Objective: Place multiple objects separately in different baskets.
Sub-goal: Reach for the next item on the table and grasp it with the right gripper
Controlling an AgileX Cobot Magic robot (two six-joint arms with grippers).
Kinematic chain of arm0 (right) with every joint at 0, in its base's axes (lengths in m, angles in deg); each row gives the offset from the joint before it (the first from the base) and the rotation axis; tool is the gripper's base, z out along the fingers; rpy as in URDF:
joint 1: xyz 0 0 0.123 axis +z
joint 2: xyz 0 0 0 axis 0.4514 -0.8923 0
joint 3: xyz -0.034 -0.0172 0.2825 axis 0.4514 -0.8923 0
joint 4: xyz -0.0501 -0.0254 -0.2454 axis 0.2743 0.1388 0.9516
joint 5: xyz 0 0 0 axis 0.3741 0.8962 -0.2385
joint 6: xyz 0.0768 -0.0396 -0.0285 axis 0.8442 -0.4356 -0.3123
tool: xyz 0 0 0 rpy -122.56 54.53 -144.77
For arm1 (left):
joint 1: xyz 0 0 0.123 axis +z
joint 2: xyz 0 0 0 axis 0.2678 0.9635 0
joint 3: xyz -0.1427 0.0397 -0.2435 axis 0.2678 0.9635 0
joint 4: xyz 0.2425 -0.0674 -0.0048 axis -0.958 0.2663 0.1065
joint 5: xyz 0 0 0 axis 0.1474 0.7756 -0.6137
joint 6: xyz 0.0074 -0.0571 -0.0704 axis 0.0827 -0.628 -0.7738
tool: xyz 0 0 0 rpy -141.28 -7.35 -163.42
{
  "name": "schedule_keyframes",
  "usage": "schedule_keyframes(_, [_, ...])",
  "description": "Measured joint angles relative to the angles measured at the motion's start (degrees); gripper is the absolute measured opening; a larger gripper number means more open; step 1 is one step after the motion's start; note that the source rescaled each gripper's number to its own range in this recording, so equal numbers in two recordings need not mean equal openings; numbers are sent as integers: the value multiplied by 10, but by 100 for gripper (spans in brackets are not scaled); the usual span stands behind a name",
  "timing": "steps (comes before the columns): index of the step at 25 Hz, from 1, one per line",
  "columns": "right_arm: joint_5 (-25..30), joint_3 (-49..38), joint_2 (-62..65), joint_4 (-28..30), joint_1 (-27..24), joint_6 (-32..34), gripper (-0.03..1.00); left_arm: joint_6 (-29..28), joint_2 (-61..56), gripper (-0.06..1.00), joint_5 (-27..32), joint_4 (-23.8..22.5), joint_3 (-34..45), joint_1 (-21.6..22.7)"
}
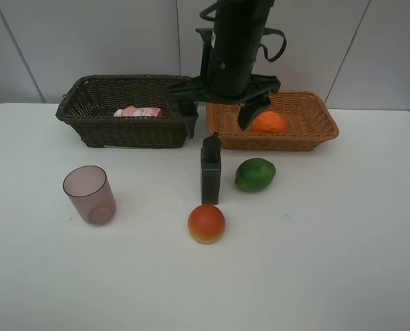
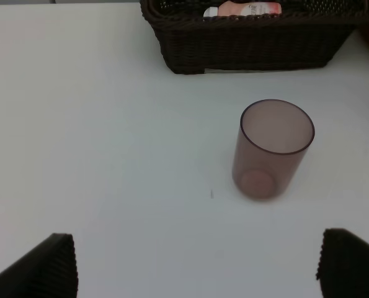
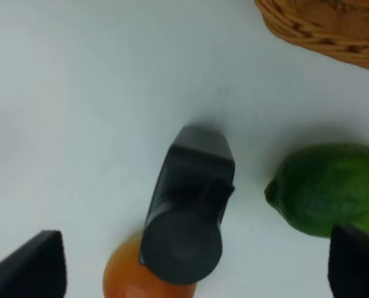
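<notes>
Dark grey bottle (image 1: 210,172) standing upright, dead centre of the overhead frame. The green fruit (image 1: 255,174) sits just to its right, not touching, and the red-orange fruit (image 1: 207,223) is just below it, toward lower centre. Over at the left, the mauve cup (image 1: 89,194) stands upright on its own, well apart from the rest.

Upper left, the dark brown basket (image 1: 122,131) has the pink bottle (image 1: 137,112) lying inside. Right beside it, upper centre-right, the light tan basket (image 1: 287,141) holds the orange (image 1: 269,123).

Now the right gripper (image 1: 219,116): it hangs above the grey bottle, its fingers showing across the gap between the two baskets. The jaws are spread wide with nothing gripped, and its wrist camera looks straight down onto the bottle's cap.

The left gripper (image 2: 196,267) is outside the overhead frame. Its own camera shows both fingertips set wide apart and empty, with the cup ahead on the white table (image 1: 329,262) and the dark basket beyond.
</notes>
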Motion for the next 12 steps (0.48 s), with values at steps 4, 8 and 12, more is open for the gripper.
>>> schedule_keyframes(4, [-4,-27,1,-1,0,20,87,0,0,100,0,0,0,0])
schedule_keyframes(8, [-25,-35,1,0,0,47,87,0,0,100,0,0,0,0])
schedule_keyframes(12, [-40,-36,-1,0,0,70,87,0,0,100,0,0,0,0])
